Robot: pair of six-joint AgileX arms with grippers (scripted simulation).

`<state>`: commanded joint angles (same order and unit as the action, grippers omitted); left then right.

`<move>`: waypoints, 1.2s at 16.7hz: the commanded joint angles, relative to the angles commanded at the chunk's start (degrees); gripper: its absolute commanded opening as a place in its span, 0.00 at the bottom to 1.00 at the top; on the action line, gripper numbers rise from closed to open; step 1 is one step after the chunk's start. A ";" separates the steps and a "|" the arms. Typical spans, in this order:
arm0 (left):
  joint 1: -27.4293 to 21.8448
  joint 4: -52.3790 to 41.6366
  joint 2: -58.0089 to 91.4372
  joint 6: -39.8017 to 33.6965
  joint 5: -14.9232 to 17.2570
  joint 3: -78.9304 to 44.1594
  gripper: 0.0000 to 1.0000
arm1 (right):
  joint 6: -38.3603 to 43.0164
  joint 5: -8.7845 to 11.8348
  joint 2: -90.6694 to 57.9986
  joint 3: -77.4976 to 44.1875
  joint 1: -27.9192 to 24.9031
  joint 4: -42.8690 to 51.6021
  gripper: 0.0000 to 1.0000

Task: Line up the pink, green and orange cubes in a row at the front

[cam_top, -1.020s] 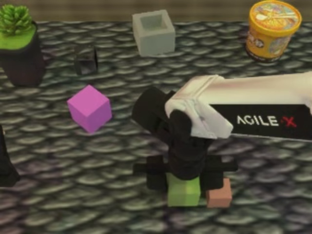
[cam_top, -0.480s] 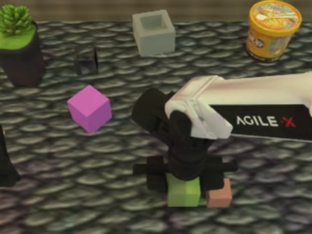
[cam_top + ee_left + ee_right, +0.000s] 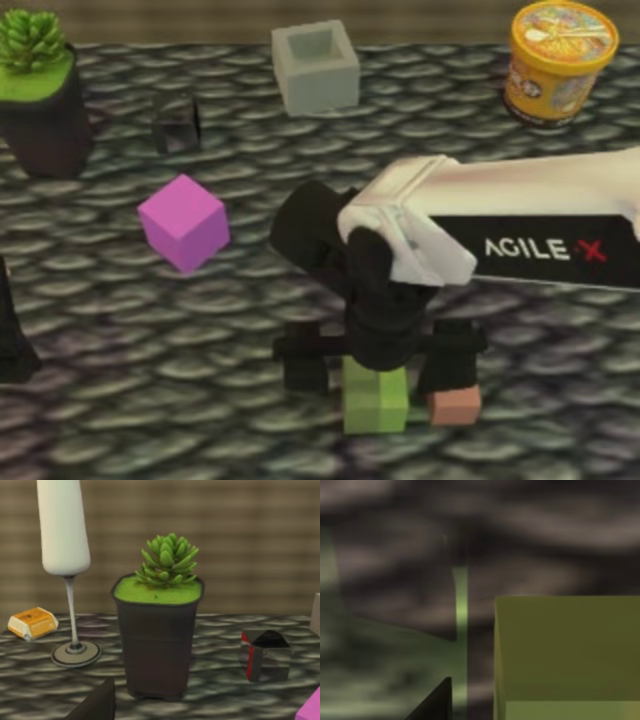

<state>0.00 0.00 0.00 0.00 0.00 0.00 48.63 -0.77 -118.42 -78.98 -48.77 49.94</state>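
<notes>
The right arm (image 3: 520, 225) is extended from the right edge across the table, its wrist bent down at the front. The right gripper (image 3: 375, 375) is held over the green cube (image 3: 375, 397) with its fingers spread wide, one on each side, gripping nothing. The pink cube (image 3: 183, 221) lies well apart at centre-left. The orange cube (image 3: 455, 405) sits just beside the green one. The left gripper (image 3: 10, 340) is parked at the left edge; its opening cannot be told.

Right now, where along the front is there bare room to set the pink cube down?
Bare tabletop lies front left of the green cube, below the pink cube. It is crowded at front centre-right, where the right hand stands open over the green cube beside the orange cube. The left hand sits parked at the left edge.
</notes>
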 joint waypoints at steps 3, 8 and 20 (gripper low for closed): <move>0.00 0.00 0.00 0.00 0.00 0.00 1.00 | 0.00 0.00 0.00 0.00 0.00 0.00 1.00; 0.00 0.00 0.00 0.00 0.00 0.00 1.00 | -0.10 -0.06 0.31 -0.89 -0.22 1.00 1.00; 0.00 0.00 0.00 0.00 0.00 0.00 1.00 | -0.05 0.04 4.87 -9.18 -0.48 14.20 1.00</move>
<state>0.00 0.00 0.00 0.00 0.00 0.00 48.58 -0.74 -113.54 -88.16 -49.25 64.13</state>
